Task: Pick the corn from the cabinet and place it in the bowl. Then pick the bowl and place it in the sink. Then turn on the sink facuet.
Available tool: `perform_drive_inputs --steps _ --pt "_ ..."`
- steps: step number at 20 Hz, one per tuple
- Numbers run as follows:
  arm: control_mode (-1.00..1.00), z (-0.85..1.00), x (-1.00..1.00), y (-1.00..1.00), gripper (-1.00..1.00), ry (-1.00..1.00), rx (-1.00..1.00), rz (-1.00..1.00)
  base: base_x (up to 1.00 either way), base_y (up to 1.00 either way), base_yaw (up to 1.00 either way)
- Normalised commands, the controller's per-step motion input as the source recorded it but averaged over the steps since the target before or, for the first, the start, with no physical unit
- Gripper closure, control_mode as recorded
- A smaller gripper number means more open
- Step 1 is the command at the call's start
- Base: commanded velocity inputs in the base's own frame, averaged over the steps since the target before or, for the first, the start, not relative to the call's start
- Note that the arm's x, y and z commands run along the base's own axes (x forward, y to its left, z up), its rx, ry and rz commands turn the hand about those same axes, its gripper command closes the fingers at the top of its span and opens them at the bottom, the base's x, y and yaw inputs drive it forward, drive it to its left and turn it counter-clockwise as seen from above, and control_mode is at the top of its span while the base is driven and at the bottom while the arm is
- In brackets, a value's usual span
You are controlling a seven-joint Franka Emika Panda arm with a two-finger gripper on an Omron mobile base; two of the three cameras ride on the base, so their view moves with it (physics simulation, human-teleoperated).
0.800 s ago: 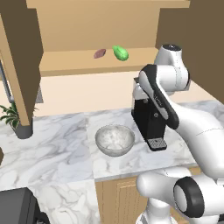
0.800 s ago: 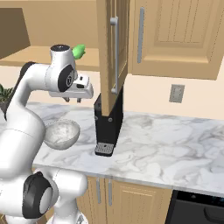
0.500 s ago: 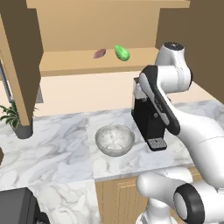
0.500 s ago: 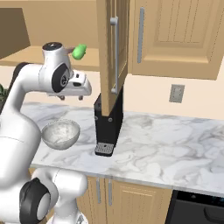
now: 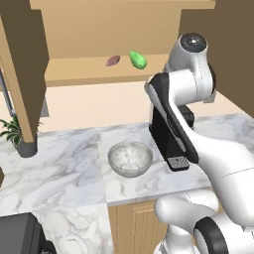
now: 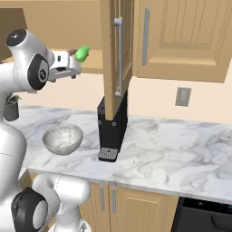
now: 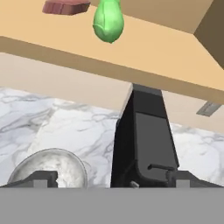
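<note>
Two claw tips [image 7: 111, 178] stood wide apart at the bottom of the hand view, gripping nothing and touching nothing. Claw was raised near the cabinet [image 5: 99, 30] shelf, short of the corn [image 5: 138, 60]. Corn lay on the shelf, just beside a small reddish-purple item [image 5: 113, 60], the two apart. Bowl [image 5: 130, 158] sat upright on the marbled bench [image 5: 59, 163], with no item seen in it, just left of the black coffee machine [image 6: 112, 129]. A potted plant [image 5: 20, 136] stood at the bench's far left.
</note>
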Motion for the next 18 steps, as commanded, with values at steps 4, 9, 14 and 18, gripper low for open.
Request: perform_drive_inputs --steps 4,9,14,18 --pt "-1.0 0.79 0.51 0.01 -1.0 -0.09 0.01 0.0 0.0 0.0 0.0" --pt "-1.0 0.18 0.63 -0.04 -1.0 -0.01 0.17 0.0 0.0 0.0 0.0" --pt "-1.0 0.04 0.65 0.0 -1.0 0.0 0.08 -0.04 0.0 0.0 0.0" --pt "-1.0 0.0 0.79 0.01 -1.0 0.0 0.0 -0.05 0.0 0.0 0.0"
